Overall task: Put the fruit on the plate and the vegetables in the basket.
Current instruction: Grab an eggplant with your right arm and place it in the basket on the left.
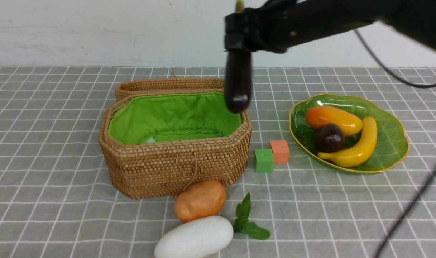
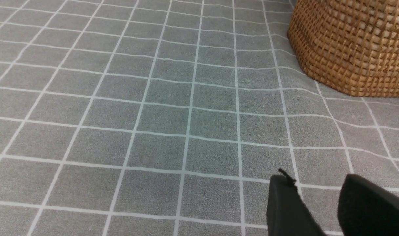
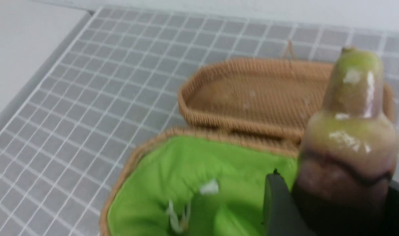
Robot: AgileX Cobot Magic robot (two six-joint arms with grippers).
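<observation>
Item in hand: long glossy dark purple toy eggplant (image 1: 238,84), hung stalk-up and nearly vertical from the right gripper (image 1: 238,46). The jaws were clenched on its upper end just under the green cap (a top grip that let the body dangle free for lowering). Position: above the 2 o'clock corner of the big octagonal tan wicker basket (image 1: 175,168) with bright green cloth lining, and not yet inside it. The hinged wicker lid (image 1: 167,86) lay folded back at 12 o'clock, which left the mouth clear. Fruit: orange-yellow oblong mango (image 1: 332,120), small dark purple round fruit (image 1: 329,137) and yellow banana (image 1: 361,145), all together on the wide translucent green ribbed plate (image 1: 393,125) at 3 o'clock of the basket; that half judged complete. Vegetables outstanding on the grey checked tablecloth (image 1: 60,179): orange-brown potato (image 1: 200,200) just beside the basket wall at 6 o'clock, large white oblong gourd (image 1: 194,238) close against it, and small green leaf sprig (image 1: 246,218) at 5 o'clock. Green cube (image 1: 263,160) and orange cube (image 1: 279,151) stood at 4 o'clock, between basket and plate. Left gripper (image 2: 320,209): low over bare cloth near the basket wall, jaws apart, empty.
</observation>
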